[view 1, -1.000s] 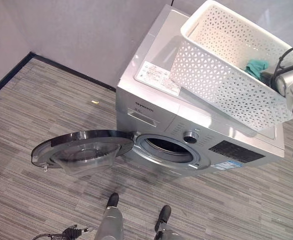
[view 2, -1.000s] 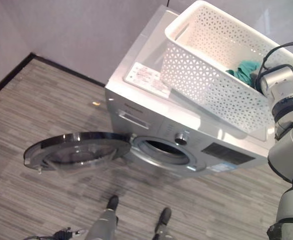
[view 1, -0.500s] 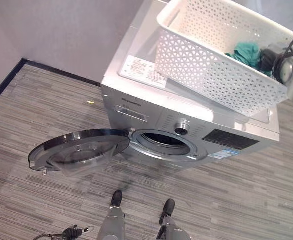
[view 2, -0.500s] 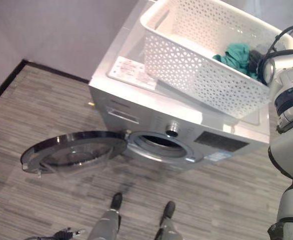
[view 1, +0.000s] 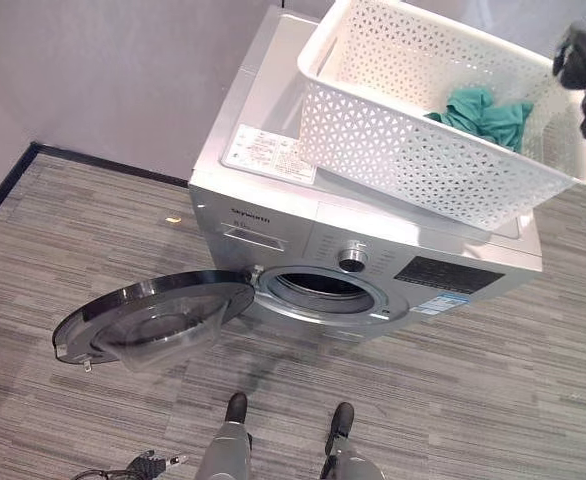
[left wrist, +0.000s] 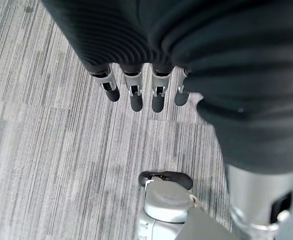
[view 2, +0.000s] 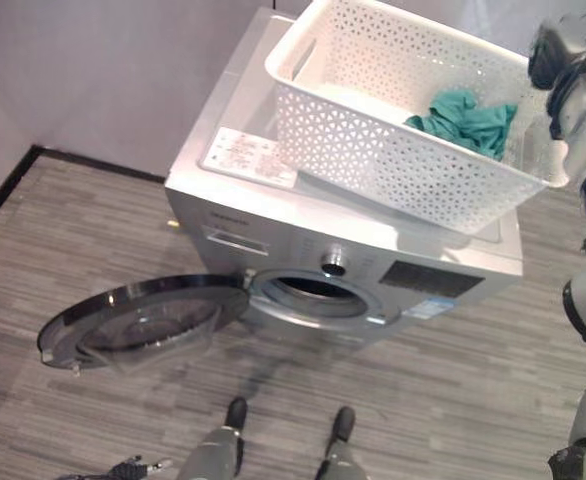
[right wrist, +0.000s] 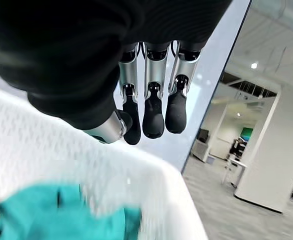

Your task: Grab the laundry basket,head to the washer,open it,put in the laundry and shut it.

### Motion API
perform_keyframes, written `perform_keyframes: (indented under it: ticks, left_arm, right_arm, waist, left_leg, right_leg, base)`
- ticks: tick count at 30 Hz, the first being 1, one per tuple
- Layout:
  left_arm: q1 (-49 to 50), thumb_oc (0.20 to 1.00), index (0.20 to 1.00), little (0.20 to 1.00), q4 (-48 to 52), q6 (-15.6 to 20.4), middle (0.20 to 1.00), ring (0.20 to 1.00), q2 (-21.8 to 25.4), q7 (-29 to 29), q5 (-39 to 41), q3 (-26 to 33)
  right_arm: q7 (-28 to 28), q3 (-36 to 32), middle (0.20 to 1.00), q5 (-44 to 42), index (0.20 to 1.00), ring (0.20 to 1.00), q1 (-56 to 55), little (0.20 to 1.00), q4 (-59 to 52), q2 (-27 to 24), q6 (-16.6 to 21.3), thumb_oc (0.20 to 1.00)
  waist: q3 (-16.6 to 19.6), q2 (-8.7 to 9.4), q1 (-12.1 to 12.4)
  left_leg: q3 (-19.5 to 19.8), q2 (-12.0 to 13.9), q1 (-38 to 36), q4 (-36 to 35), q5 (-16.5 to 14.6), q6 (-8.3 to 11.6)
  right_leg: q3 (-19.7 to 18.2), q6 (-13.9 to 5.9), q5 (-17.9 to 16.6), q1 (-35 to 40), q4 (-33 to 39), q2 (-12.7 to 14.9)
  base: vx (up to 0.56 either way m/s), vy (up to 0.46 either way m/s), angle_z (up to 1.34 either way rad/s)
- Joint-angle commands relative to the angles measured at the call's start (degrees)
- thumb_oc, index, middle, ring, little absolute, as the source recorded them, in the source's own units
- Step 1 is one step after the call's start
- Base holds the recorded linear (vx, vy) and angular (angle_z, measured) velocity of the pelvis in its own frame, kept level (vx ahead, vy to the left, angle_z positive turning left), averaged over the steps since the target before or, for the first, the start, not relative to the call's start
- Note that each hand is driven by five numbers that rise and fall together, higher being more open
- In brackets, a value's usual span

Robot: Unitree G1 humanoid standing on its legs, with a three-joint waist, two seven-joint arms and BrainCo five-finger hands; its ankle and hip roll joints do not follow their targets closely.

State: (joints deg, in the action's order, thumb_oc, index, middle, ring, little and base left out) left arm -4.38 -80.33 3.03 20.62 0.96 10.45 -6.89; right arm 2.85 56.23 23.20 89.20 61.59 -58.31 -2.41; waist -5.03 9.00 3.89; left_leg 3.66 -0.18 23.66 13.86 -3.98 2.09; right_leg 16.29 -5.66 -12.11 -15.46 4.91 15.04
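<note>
While the washer (view 1: pixel 363 260) stands with its round door (view 1: pixel 153 308) swung wide open and lying low over the floor (view 1: pixel 473 400), the white basket (view 1: pixel 413 150) sits on top of the washer. It sits a little behind the washer's front edge. A teal cloth (view 1: pixel 483 110) lies bunched inside the basket, near the end farthest from the door.

The right hand (right wrist: pixel 151 105) hangs just above that end of the basket. Its fingers (right wrist: pixel 152 117) are curled nearly shut, and they hold nothing — the cloth is below them, not touched. The left hand (left wrist: pixel 141 90) hangs low over the floor in front of the washer, fingers relaxed, also empty.

The job looks about half done: the basket is at the washer and the door is open, but the cloth is not yet in the drum, and the door is not yet shut.

A few things could go wrong. If the right hand bumps the basket's rim on the way down, the basket could slide off the washer's front. The cloth is soft and floppy, so a weak pinch might drop it on the floor instead of through the hole (view 1: pixel 318 288) — or leave a corner hanging out where the door would catch it.
</note>
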Motion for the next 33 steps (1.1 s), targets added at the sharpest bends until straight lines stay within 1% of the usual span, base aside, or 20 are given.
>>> perform_keyframes:
  ticks: [1, 2, 3, 4, 5, 6, 7, 8, 11, 16, 18, 19, 20, 24, 27, 28, 29, 30, 31, 33]
  left_arm:
    - [0.4, 1.000, 1.000, 1.000, -4.0, 0.6, 1.000, 1.000, -0.2, -1.0, -2.3, -0.7]
    - [0.3, 1.000, 1.000, 1.000, -4.1, 0.6, 1.000, 1.000, -0.1, -1.0, -2.4, -0.8]
    - [0.3, 1.000, 1.000, 1.000, -4.1, 0.7, 1.000, 1.000, 0.5, -0.8, -2.3, -0.9]
    - [0.4, 1.000, 1.000, 1.000, -4.1, 0.7, 1.000, 1.000, 0.6, -0.5, -2.1, -1.0]
    - [0.4, 1.000, 1.000, 1.000, -4.1, 0.7, 1.000, 1.000, 0.5, -0.5, -2.1, -1.0]
    - [0.5, 1.000, 1.000, 1.000, -3.9, 0.9, 1.000, 1.000, 0.7, -0.3, -1.9, -1.0]
    - [0.5, 1.000, 1.000, 1.000, -3.8, 0.9, 1.000, 1.000, 0.6, 0.0, -1.6, -1.2]
    - [0.7, 1.000, 1.000, 1.000, -3.4, 1.0, 1.000, 1.000, 0.6, 0.4, -1.2, -1.5]
    - [0.9, 1.000, 1.000, 1.000, -3.5, 1.1, 1.000, 1.000, 0.6, 0.7, -1.2, -1.8]
    - [1.2, 1.000, 1.000, 1.000, -3.4, 1.4, 1.000, 1.000, 0.9, 1.1, -1.3, -2.2]
    - [1.0, 1.000, 1.000, 1.000, -3.0, 1.7, 1.000, 1.000, 0.9, 1.1, -1.4, -2.5]
    - [0.6, 1.000, 1.000, 1.000, -2.5, 2.1, 1.000, 1.000, 0.6, 0.8, -1.7, -3.2]
    - [0.6, 1.000, 1.000, 1.000, -2.5, 2.1, 1.000, 1.000, 0.6, 0.8, -1.7, -3.2]
    - [-0.5, 1.000, 1.000, 1.000, -1.5, 2.6, 1.000, 1.000, -0.1, -0.4, -3.6, -5.5]
    - [-0.8, 1.000, 1.000, 1.000, -1.3, 2.7, 1.000, 1.000, -0.1, -0.8, -3.9, -6.0]
    - [-1.4, 1.000, 1.000, 1.000, -1.1, 2.8, 1.000, 1.000, 0.2, -0.9, -4.5, -6.6]
    - [-1.4, 1.000, 1.000, 1.000, -1.1, 2.8, 1.000, 1.000, 0.2, -0.9, -4.5, -6.6]
    - [-1.7, 1.000, 1.000, 1.000, -0.7, 2.8, 1.000, 1.000, 0.5, -0.7, -4.4, -6.8]
    - [-2.1, 1.000, 1.000, 1.000, -0.5, 2.8, 1.000, 1.000, 0.3, -0.8, -4.5, -7.0]
    - [-2.4, 1.000, 1.000, 1.000, -0.7, 2.6, 1.000, 1.000, 0.7, -0.5, -4.7, -7.6]
  right_arm:
    - [3.4, 0.1, 0.200, -2.2, 0.200, 0.200, 5.5, 0.200, 3.5, -3.9, 0.0, 0.200]
    - [2.6, 0.2, 0.200, -2.2, 0.200, 0.200, 4.6, 0.200, 4.8, -3.9, 0.1, 0.200]
    - [0.0, 1.6, 0.275, -2.3, 0.275, 0.275, 3.6, 0.275, 9.2, -2.9, 0.9, 0.275]
    - [-1.1, 2.6, 0.856, -2.1, 0.856, 0.856, 3.7, 0.856, 11.0, -2.6, 1.3, 0.856]
    - [-1.1, 2.7, 0.856, -2.1, 0.856, 0.856, 3.8, 0.856, 11.1, -2.5, 1.4, 0.856]
    - [-1.9, 3.9, 1.000, -1.6, 1.000, 1.000, 4.0, 1.000, 12.5, -2.6, 1.6, 1.000]
    - [-2.2, 4.9, 1.000, -1.5, 1.000, 1.000, 4.4, 1.000, 13.9, -2.9, 1.8, 1.000]
    - [-2.3, 5.9, 1.000, -1.7, 1.000, 1.000, 4.3, 1.000, 14.9, -4.5, 2.2, 1.000]
    - [-2.9, 5.9, 1.000, -2.1, 1.000, 1.000, 3.2, 1.000, 15.5, -5.7, 2.9, 1.000]
    - [-3.5, 6.3, 1.000, -3.5, 1.000, 1.000, 2.4, 1.000, 14.4, -6.4, 3.9, 1.000]
    - [-2.9, 6.2, 1.000, -4.3, 1.000, 1.000, 2.3, 1.000, 12.9, -6.8, 4.6, 1.000]
    - [-1.5, 5.7, 1.000, -4.6, 1.000, 1.000, 1.9, 1.000, 11.6, -7.1, 5.0, 1.000]
    - [-1.5, 5.7, 1.000, -4.6, 1.000, 1.000, 1.9, 1.000, 11.6, -7.2, 5.0, 1.000]
    - [1.4, 5.0, 1.000, -4.4, 1.000, 1.000, 2.2, 1.000, 9.3, -6.7, 5.5, 1.000]
    - [1.8, 5.1, 1.000, -3.6, 1.000, 1.000, 1.7, 1.000, 9.1, -6.5, 5.7, 1.000]
    - [0.4, 5.5, 1.000, -3.8, 1.000, 1.000, 1.2, 1.000, 9.5, -6.2, 6.3, 1.000]
    - [0.4, 5.5, 1.000, -3.8, 1.000, 1.000, 1.2, 1.000, 9.6, -6.2, 6.3, 1.000]
    - [-2.3, 6.5, 1.000, -3.9, 1.000, 1.000, 0.2, 1.000, 9.7, -5.6, 6.5, 1.000]
    - [-2.7, 5.8, 1.000, -3.9, 1.000, 1.000, -1.7, 1.000, 9.0, -4.8, 6.5, 1.000]
    - [-6.7, 7.2, 1.000, -4.2, 1.000, 1.000, -1.8, 1.000, 10.3, -3.8, 5.9, 1.000]
  waist:
    - [-0.8, -1.00, 1.1]
    - [-0.9, -0.91, 1.2]
    - [-0.9, -0.61, 1.7]
    - [-0.9, -0.51, 2.0]
    - [-0.9, -0.55, 1.9]
    - [-1.0, -0.42, 2.2]
    - [-1.1, -0.45, 2.3]
    - [-1.4, -0.49, 2.6]
    - [-1.5, -0.54, 3.0]
    - [-2.3, -0.69, 3.8]
    - [-2.7, -0.97, 4.1]
    - [-3.1, -1.24, 4.4]
    - [-3.1, -1.23, 4.4]
    - [-3.2, -1.34, 4.7]
    - [-3.1, -1.19, 4.8]
    - [-3.0, -0.89, 5.1]
    - [-3.0, -0.90, 5.1]
    - [-3.0, -0.59, 5.3]
    - [-3.1, -0.57, 5.3]
    - [-3.4, -0.17, 5.5]
  left_leg:
    - [0.8, 1.4, -9.3, -18.9, 8.5, 1.12]
    - [0.9, 1.4, -9.3, -18.9, 8.5, 1.10]
    - [1.1, 1.4, -9.1, -18.9, 8.7, 1.11]
    - [1.2, 1.5, -8.9, -18.9, 8.8, 1.17]
    - [1.2, 1.5, -8.9, -18.9, 8.8, 1.18]
    - [1.3, 1.5, -8.6, -18.9, 8.9, 1.27]
    - [1.5, 1.5, -8.2, -18.9, 9.1, 1.34]
    - [2.0, 1.5, -7.4, -18.9, 9.5, 1.45]
    - [2.5, 1.4, -6.8, -18.9, 9.6, 1.45]
    - [3.3, 1.0, -5.5, -18.9, 10.0, 1.34]
    - [3.5, 0.8, -4.9, -18.9, 10.1, 1.31]
    - [3.9, 0.8, -4.5, -18.9, 10.1, 1.35]
    - [3.9, 0.8, -4.5, -18.9, 10.1, 1.35]
    - [4.8, 0.4, -4.3, -18.9, 10.1, 1.13]
    - [5.0, 0.2, -4.4, -18.9, 9.9, 1.03]
    - [5.4, -0.1, -4.3, -18.9, 9.9, 0.99]
    - [5.4, -0.1, -4.3, -18.9, 9.9, 0.99]
    - [5.7, -0.1, -4.3, -18.9, 9.8, 1.00]
    - [5.7, -0.3, -4.0, -18.9, 10.0, 0.93]
    - [5.7, -0.1, -4.2, -18.9, 9.9, 1.04]
  right_leg:
    - [-0.9, -7.51, 0.5, 7.8, 0.1, 3.4]
    - [-0.8, -7.50, 0.5, 7.8, 0.1, 3.4]
    - [-0.5, -7.43, 0.8, 7.7, 0.1, 3.3]
    - [-0.3, -7.42, 0.9, 7.6, 0.1, 3.3]
    - [-0.3, -7.41, 0.9, 7.6, 0.1, 3.3]
    - [-0.2, -7.39, 0.9, 7.4, 0.1, 3.3]
    - [0.0, -7.39, 0.9, 7.2, 0.1, 3.2]
    - [0.2, -7.42, 0.9, 6.7, 0.1, 3.2]
    - [0.5, -7.46, 0.8, 6.4, 0.1, 3.3]
    - [0.7, -7.57, 0.5, 5.8, 0.1, 3.5]
    - [0.8, -7.71, 0.4, 5.4, 0.1, 3.7]
    - [0.9, -7.67, 0.4, 5.4, 0.1, 3.7]
    - [0.9, -7.67, 0.4, 5.4, 0.1, 3.7]
    - [1.1, -7.81, 0.3, 5.7, 0.1, 4.0]
    - [1.3, -7.85, 0.3, 6.0, 0.1, 4.0]
    - [1.6, -7.89, 0.5, 6.3, 0.1, 4.1]
    - [1.6, -7.89, 0.5, 6.3, 0.1, 4.1]
    - [2.0, -7.87, 0.6, 6.4, 0.1, 4.1]
    - [2.0, -7.88, 0.5, 6.2, 0.1, 4.1]
    - [2.1, -7.71, 0.8, 6.4, 0.1, 3.9]
  base:
    - [-0.02, -0.021, -0.05]
    - [-0.02, -0.032, -0.05]
    - [-0.02, -0.031, -0.04]
    - [0.00, 0.000, 0.00]
    - [0.00, 0.000, 0.00]
    - [-0.01, -0.016, 0.03]
    - [0.00, 0.000, 0.00]
    - [-0.02, -0.017, 0.05]
    - [0.00, -0.009, 0.11]
    - [0.01, -0.006, 0.11]
    - [0.01, 0.001, 0.08]
    - [0.00, 0.000, 0.00]
    - [0.02, -0.007, -0.04]
    - [0.02, 0.003, 0.07]
    - [0.03, 0.000, 0.08]
    - [0.01, -0.007, 0.05]
    - [0.01, -0.011, 0.08]
    - [-0.01, -0.006, 0.06]
    - [-0.01, -0.009, 0.04]
    - [-0.01, -0.005, 0.02]
